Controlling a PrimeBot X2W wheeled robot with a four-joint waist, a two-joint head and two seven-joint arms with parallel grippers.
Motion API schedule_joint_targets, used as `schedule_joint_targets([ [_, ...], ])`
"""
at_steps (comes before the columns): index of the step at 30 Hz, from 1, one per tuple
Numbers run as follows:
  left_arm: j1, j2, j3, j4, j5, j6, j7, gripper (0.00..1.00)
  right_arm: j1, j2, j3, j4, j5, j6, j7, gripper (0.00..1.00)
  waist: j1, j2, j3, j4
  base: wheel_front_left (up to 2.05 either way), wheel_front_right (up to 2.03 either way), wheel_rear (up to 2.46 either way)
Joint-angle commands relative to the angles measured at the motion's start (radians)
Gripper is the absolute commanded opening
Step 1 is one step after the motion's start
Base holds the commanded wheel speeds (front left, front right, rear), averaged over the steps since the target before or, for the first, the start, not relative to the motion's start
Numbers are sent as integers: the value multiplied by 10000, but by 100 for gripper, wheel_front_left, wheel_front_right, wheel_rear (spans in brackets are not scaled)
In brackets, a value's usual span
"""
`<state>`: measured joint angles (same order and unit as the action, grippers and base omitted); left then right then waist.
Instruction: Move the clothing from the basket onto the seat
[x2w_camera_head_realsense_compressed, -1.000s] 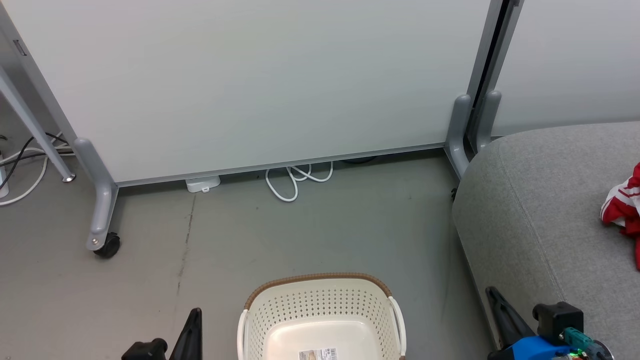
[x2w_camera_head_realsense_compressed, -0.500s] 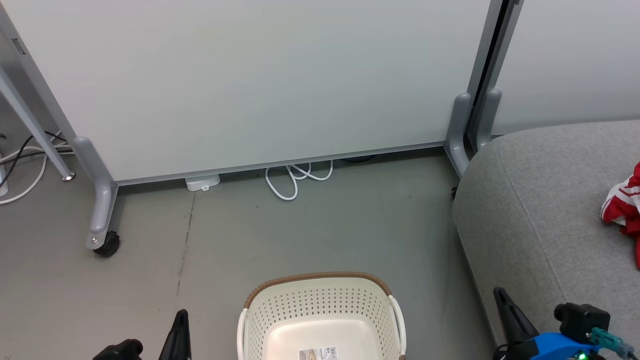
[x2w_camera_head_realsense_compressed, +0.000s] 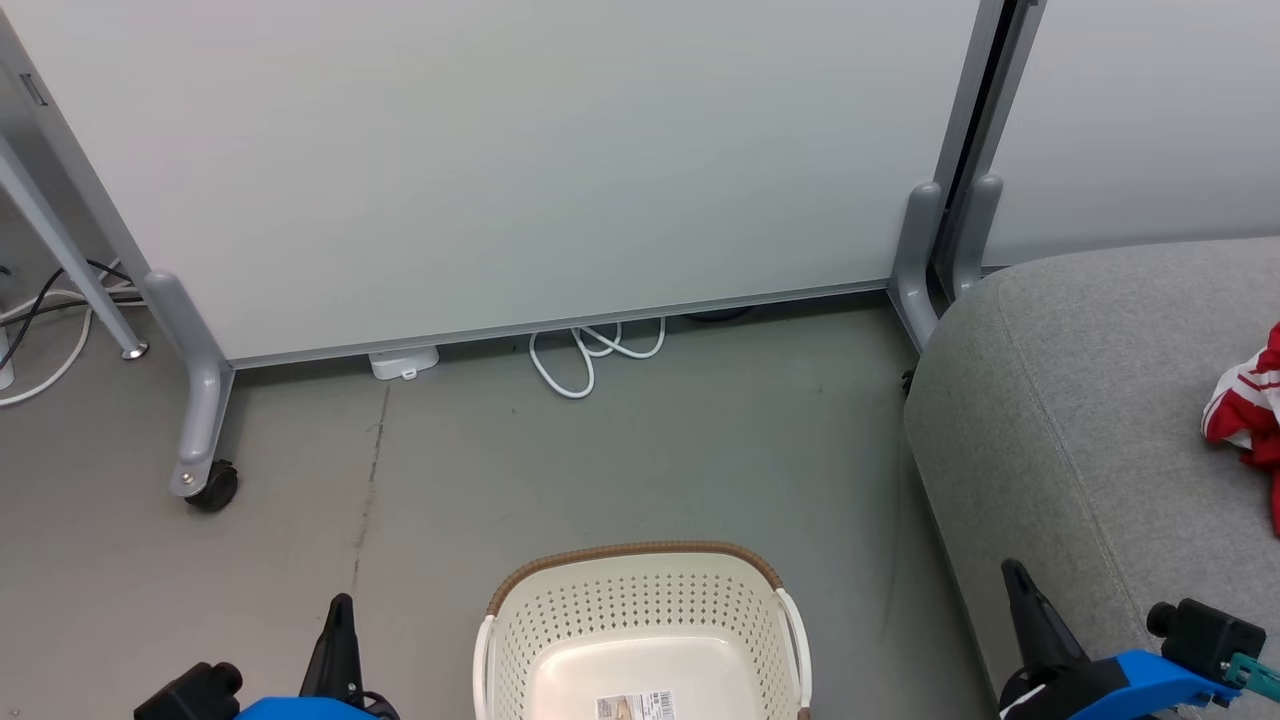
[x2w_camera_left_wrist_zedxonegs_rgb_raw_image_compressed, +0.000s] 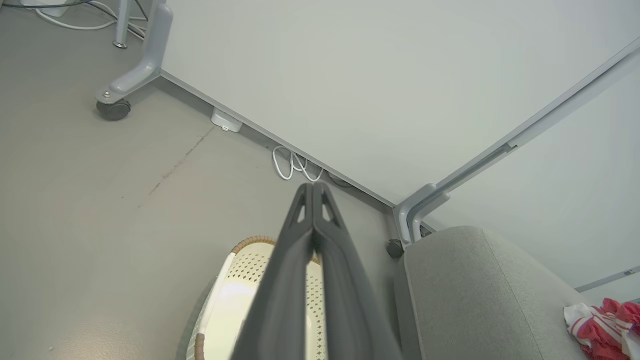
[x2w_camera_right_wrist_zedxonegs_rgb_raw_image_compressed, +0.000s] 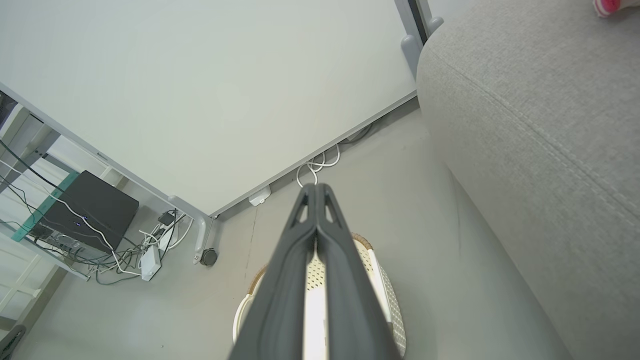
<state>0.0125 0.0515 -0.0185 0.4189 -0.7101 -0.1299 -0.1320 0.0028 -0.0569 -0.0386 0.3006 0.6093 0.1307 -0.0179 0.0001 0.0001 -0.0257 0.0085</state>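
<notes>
Both hands were pinched shut on nothing. The left hand (x2w_camera_left_wrist_zedxonegs_rgb_raw_image_compressed: 313, 186) and right hand (x2w_camera_right_wrist_zedxonegs_rgb_raw_image_compressed: 316, 186) sat low on either side of the cream-white perforated plastic basket with the brown woven-look rim (x2w_camera_head_realsense_compressed: 640, 552). That basket stood on the grey floor (x2w_camera_head_realsense_compressed: 600, 460), its near half cut off by the bottom edge. The bright red clothing with white stripes (x2w_camera_head_realsense_compressed: 1245, 415) lay on the big grey fabric seat (x2w_camera_head_realsense_compressed: 1080, 400), mostly chopped off at the right edge, so I couldn't tell how many pieces.

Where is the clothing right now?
In the head view the red clothing lies on the grey seat at the far right edge, right of the basket.
</notes>
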Motion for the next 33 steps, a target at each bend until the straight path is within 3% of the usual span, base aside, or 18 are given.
schedule_joint_targets([
  [1,-365,13,72,-212,-336,-3,79,0,-377,3,-51,-189,390,0,55,0,0,-1,4,-1,0,0,0],
  [33,-784,3,647,-921,-4212,-7,1153,0,-750,34,-373,-374,4698,1,630,0,-1,-1,102,-30,0,0,0],
])
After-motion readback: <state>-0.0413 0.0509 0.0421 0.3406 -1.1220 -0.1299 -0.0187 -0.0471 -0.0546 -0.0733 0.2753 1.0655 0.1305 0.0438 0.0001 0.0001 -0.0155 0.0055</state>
